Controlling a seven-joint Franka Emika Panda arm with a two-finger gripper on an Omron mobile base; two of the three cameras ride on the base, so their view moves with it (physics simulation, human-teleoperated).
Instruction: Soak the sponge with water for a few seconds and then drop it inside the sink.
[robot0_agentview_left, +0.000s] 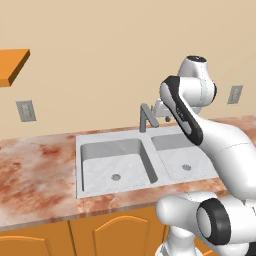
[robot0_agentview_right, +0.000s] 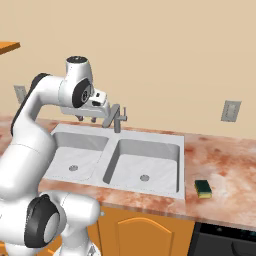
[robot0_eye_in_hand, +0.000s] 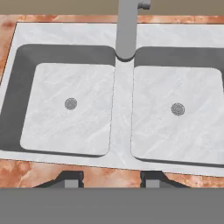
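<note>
Hand view looks straight down on the sink, its two pale marbled basins side by side, each with a small round drain near its middle. The grey faucet comes in from the top edge and ends over the divider between the basins. At the bottom of that view the gripper shows its two dark finger tips standing apart over the front strip of the counter, with nothing between them — the jaws are open wide and hold nothing.

From the right base view, the sponge lies flat on the reddish marbled counter, to the right of the sink's right rim and near the counter's front edge, green layer up over the yellow body. It is well apart from the gripper, which hangs above the back edge of the left basin, just left of the faucet.

Left base view shows the white arm bent over the right basin, its hand near the faucet. A grey wall outlet sits on the beige wall above the counter, and orange cabinets run below.
</note>
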